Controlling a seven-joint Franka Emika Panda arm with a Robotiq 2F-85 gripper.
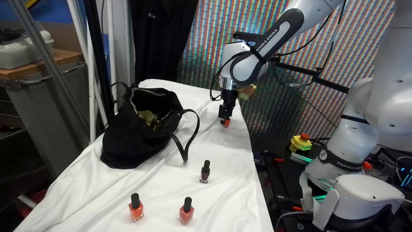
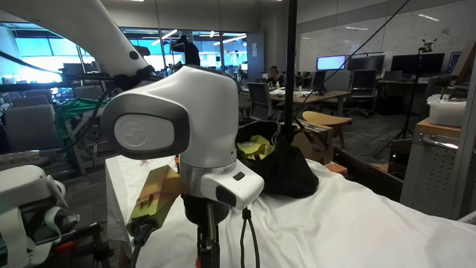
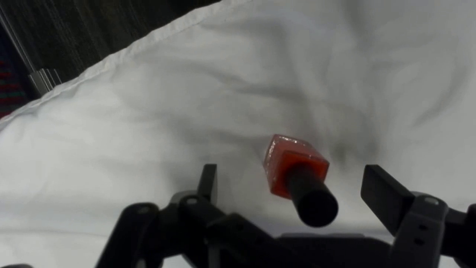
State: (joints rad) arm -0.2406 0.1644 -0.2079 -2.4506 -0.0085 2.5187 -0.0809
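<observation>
A red nail-polish bottle (image 3: 288, 163) with a black cap (image 3: 314, 203) is standing upright on the white-draped surface (image 3: 130, 156), near its edge. The gripper (image 3: 292, 186) is pointing down over it, its jaws spread wide with one to either side, and gaps are showing between the bottle and both of them. In an exterior view, a dark polish bottle (image 1: 205, 173) is standing well apart on the same surface, and nearer that camera an orange bottle (image 1: 136, 209) and a coral bottle (image 1: 186, 212) are standing side by side with space between. Toward the opposite edge a black bag (image 1: 128, 138) is gaping open, and crumpled yellow material (image 2: 256, 147) is showing inside.
</observation>
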